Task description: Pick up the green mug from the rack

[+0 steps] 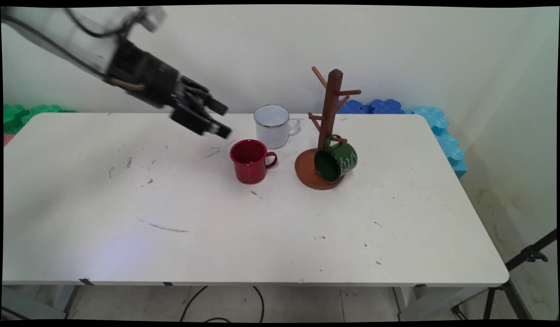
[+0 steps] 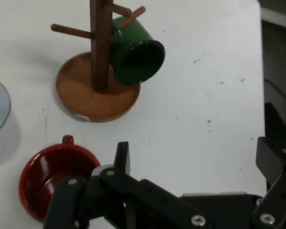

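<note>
I have the jaws spread wide and empty, hanging above the worktop [image 1: 216, 236], tilted down and towards the right. The red mug [image 1: 249, 161] is nearest to them: it stands upright just below and to the right of the tips, apart from them, handle turned towards the rack [image 1: 331, 109]. In the hand view the red mug [image 2: 52, 176] sits partly behind the left finger. The white mug [image 1: 272, 127] stands just behind the red one, near but not touching. The green mug [image 1: 338, 160] hangs by its handle from a low peg, mouth facing the camera. With the mugs this close together, I judge any descent here wants to be slow and centred, well clear of the white mug.
</note>
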Tool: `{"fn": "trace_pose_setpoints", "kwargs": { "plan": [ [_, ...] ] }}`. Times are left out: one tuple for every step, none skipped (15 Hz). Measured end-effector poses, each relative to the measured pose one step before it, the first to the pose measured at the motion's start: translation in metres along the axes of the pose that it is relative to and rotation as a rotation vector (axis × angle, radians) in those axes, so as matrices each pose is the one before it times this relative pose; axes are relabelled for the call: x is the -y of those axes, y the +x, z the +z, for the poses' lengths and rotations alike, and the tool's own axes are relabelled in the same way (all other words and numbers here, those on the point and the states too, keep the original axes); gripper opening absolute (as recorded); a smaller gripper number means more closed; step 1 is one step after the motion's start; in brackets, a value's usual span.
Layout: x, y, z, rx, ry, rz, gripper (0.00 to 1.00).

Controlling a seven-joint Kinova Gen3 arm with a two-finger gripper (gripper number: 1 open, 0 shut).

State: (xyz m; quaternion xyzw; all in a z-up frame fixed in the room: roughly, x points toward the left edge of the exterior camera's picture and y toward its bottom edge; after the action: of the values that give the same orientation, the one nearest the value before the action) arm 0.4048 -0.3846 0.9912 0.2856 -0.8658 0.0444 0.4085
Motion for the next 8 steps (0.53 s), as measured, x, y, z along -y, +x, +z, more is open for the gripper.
{"fn": "trace_pose_setpoints", "kwargs": {
  "plan": [
    [-0.00582,0.0057,0.01548,0.01731,0.00899,0.00031,1.0],
    [-0.00503,0.00477,0.01316,0.01097,0.00907,-0.00056,1.0],
    [-0.00566,0.00376,0.01392,0.00904,0.01056,-0.00119,1.0],
    [-0.00875,0.00315,0.01922,0.01248,0.01343,-0.00222,1.0],
    [-0.00614,0.00011,0.01475,0.01415,0.01528,-0.00463,1.0],
    [-0.0047,0.00019,0.00962,0.00723,0.00705,-0.00052,1.0],
    [-0.00657,-0.00082,0.01439,0.01274,0.01467,-0.00497,1.0],
    [-0.00793,-0.00049,0.01673,0.01096,0.01219,-0.00238,1.0]
  ]
}}
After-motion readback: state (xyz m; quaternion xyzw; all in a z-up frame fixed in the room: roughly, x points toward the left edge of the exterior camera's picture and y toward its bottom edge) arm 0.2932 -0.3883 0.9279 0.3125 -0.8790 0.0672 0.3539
